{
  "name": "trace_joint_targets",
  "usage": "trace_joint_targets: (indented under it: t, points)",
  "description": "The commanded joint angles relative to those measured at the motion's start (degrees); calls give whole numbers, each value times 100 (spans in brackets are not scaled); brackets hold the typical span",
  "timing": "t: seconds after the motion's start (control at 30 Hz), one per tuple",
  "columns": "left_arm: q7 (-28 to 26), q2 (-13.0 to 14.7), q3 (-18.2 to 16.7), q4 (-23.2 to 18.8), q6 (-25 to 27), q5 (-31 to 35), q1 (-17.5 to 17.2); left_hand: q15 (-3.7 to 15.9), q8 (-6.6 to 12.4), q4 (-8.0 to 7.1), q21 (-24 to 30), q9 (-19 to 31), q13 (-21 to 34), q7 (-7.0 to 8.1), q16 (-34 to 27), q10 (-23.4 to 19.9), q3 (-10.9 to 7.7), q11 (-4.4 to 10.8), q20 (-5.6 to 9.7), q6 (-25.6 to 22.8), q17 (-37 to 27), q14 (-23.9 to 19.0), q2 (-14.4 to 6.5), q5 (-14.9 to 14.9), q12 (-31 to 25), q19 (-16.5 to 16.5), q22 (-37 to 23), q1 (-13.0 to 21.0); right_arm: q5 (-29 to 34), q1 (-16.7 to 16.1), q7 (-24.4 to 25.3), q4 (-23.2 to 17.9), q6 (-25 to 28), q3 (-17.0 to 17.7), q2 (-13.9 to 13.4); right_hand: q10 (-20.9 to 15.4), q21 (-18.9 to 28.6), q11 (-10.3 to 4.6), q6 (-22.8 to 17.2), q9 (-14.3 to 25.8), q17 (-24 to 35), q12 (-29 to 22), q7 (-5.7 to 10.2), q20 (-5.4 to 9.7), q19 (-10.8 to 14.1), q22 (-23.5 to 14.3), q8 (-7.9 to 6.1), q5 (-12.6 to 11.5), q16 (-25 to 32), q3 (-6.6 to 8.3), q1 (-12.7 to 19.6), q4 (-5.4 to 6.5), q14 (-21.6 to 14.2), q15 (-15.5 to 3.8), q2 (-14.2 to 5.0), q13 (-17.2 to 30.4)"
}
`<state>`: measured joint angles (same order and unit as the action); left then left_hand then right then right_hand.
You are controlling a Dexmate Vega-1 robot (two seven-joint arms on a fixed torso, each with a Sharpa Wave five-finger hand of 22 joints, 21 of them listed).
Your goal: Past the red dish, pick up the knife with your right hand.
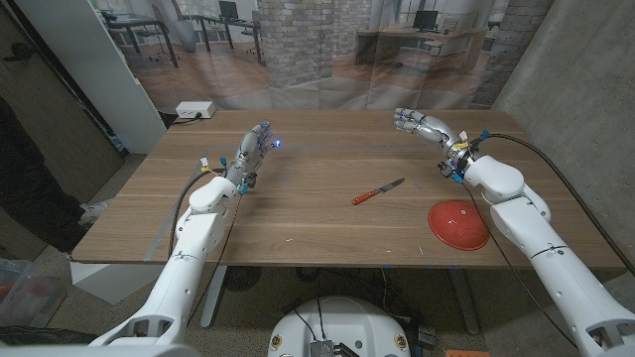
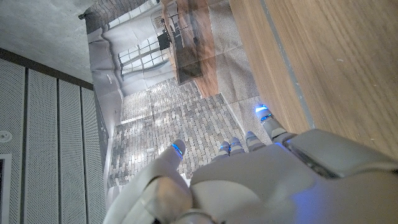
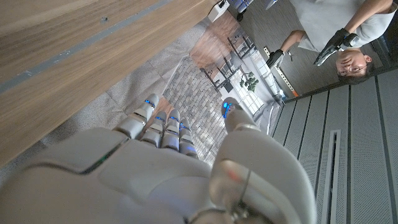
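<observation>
Nearest you, the red dish (image 1: 458,223) sits at the table's (image 1: 298,213) right front. Just beyond it, toward the middle, the knife (image 1: 377,191) lies untouched. Farther back, your right hand (image 1: 421,125) hovers empty, fingers extended; your left hand (image 1: 254,151) likewise. The whole pickup remains.

knife (image 1: 378,191) mid-table, dish (image 1: 457,224) nearer and right of it

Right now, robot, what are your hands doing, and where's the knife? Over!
Both hands open: left hand, right hand, neither touching anything. Knife lies mid-table, untouched. Red dish sits nearer, right of it; path clear.
</observation>
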<state>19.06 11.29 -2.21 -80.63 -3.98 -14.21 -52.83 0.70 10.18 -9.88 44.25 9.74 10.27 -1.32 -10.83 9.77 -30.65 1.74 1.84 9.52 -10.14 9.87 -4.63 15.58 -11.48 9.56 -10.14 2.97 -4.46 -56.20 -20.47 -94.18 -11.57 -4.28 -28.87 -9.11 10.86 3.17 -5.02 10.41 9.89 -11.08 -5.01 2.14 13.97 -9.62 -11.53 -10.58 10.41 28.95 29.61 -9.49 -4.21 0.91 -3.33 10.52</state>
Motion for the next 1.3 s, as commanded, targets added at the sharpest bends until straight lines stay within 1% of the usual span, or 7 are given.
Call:
trace_joint_targets:
  t: [0.03,0.33,0.67,0.97,1.07,1.13,1.3]
  points:
    - [44,46,24,-43,68,44,-21,-25,33,39,-3,7,21,-19,-25,473,3,-28,8,637,-4,906,-460,-1,-38,1345,-14,0,423,-36,-171,-327,140,-124,-383,-51,26,-16,-45,14,5,2,24,-1,47,-10,19,9,21,12,76,-24,-38,-3,-6,19]
    - [49,66,18,-127,101,43,-61,-25,31,38,-11,7,21,-23,-22,467,3,-31,6,632,-4,904,-459,-3,-37,1338,-15,-2,633,-51,-321,-548,117,-201,-548,-45,22,-22,-43,15,5,6,24,-4,40,-10,22,11,18,6,105,-24,-34,-5,-2,20]
    - [64,79,27,-165,100,44,-90,-23,29,36,-20,7,21,-20,-20,465,4,-31,7,626,-5,900,-458,-4,-34,1329,-15,-4,643,-43,-547,-728,118,-231,-673,-42,20,-14,-35,16,5,9,29,-5,41,-11,28,14,18,-2,134,-22,-36,-7,1,20]
    - [76,78,39,-159,72,36,-86,-24,27,35,-28,7,22,-19,-19,462,5,-26,1,624,-5,897,-457,-6,-32,1326,-15,-6,1040,-22,-539,-955,139,-304,-817,-38,20,-20,-31,17,5,11,23,-7,42,-11,31,14,18,-7,166,-21,-37,-10,1,21]
    - [64,64,39,-167,41,33,-95,-24,26,35,-32,7,22,-18,-18,460,6,-32,-13,624,-5,895,-457,-6,-32,1328,-16,-6,1335,-29,-493,-1115,114,-331,-917,-37,20,-21,-19,17,5,12,24,-3,44,-11,35,13,16,-6,178,-22,-34,-9,-1,21]
    - [59,65,38,-174,40,31,-97,-23,25,35,-33,7,22,-17,-18,458,6,-24,-14,624,-5,895,-457,-6,-32,1325,-16,-7,1386,-19,-501,-1147,127,-337,-920,-26,19,-35,-12,18,4,16,26,-2,44,-10,38,11,16,-4,198,-25,-34,-12,-5,21]
    - [55,62,36,-107,12,24,-41,-21,25,34,-36,7,22,-12,-20,452,6,-31,-19,623,-5,886,-456,-7,-34,1317,-16,-7,1293,37,-578,-1095,99,-329,-875,-24,19,-35,1,18,4,17,26,-3,46,-10,42,9,15,-3,218,-27,-34,-17,-6,21]
